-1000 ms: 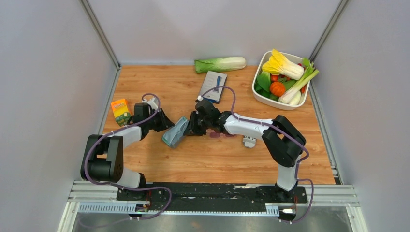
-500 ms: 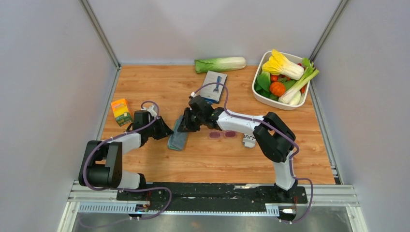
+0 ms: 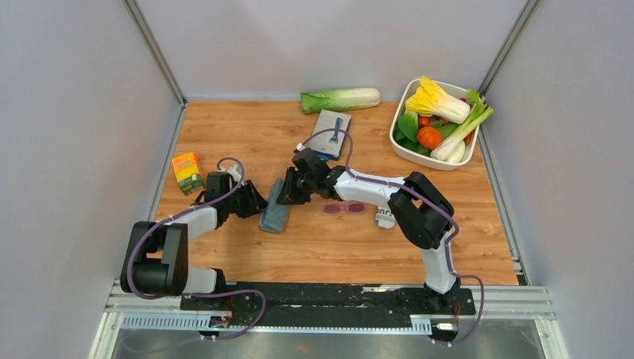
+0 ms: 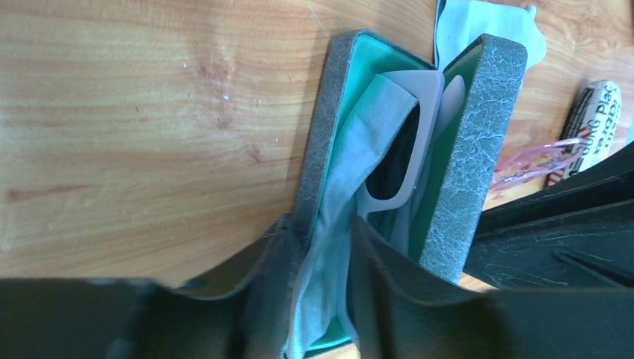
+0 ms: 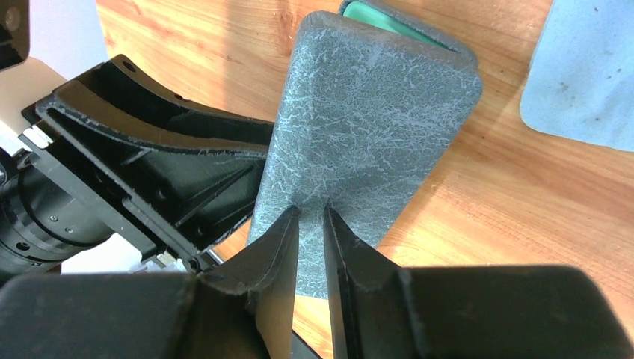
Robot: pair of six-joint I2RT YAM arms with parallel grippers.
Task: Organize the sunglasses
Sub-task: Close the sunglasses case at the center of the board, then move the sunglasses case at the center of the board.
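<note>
The sunglasses point(image 3: 344, 208), a thin pair with pink lenses, lie on the table right of the grey case point(image 3: 274, 215); their frame shows as the sunglasses point(image 4: 534, 158) past the lid. The case point(image 4: 478, 149) stands open, with teal lining, a white-framed dark-lensed pair point(image 4: 404, 161) and a light blue cloth point(image 4: 351, 172) inside. My left gripper point(image 3: 254, 200) straddles the case's near wall and a cloth fold point(image 4: 321, 232); whether it presses is unclear. My right gripper point(image 3: 288, 193) is barely parted, tips on the lid's outer face point(image 5: 310, 212), nothing between them.
A second blue cloth point(image 5: 583, 67) lies beyond the case. A small white object point(image 3: 385, 218) sits by the sunglasses. A juice carton point(image 3: 187, 172) stands at the left. At the back are a flat box point(image 3: 330, 133), a cabbage point(image 3: 341, 99) and a white dish point(image 3: 404, 146) of vegetables.
The case, held tilted up between both grippers a second ago, is still tilted up between them. The right gripper shifted left and farther back.
</note>
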